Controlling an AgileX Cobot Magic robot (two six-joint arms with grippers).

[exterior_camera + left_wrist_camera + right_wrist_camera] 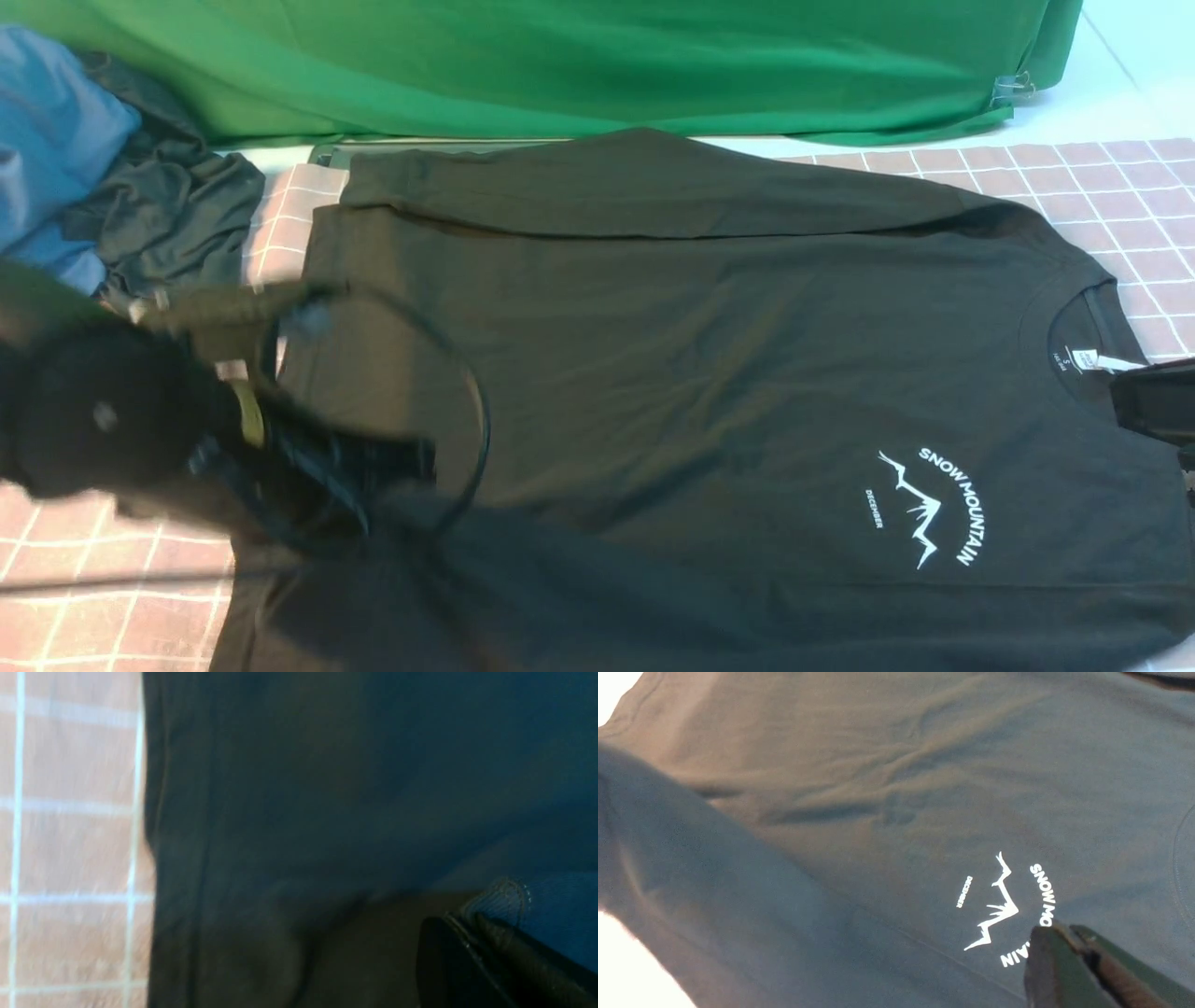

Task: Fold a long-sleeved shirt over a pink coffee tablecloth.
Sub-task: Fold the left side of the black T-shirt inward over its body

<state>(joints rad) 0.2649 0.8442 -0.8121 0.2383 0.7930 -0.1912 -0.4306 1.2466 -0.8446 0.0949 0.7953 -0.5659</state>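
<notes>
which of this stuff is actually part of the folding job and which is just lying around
Part of the job:
- black shirt, spread out flat
- pink checked cloth underneath it

Just lying about:
- green cloth along the back
- blue garment, heaped at the far left
- dark grey-green garment, bunched beside the blue one

My front camera looks forward and down over the long-sleeved shirt, both my wrist cameras close above it, right wrist sharing its mountain print.
</notes>
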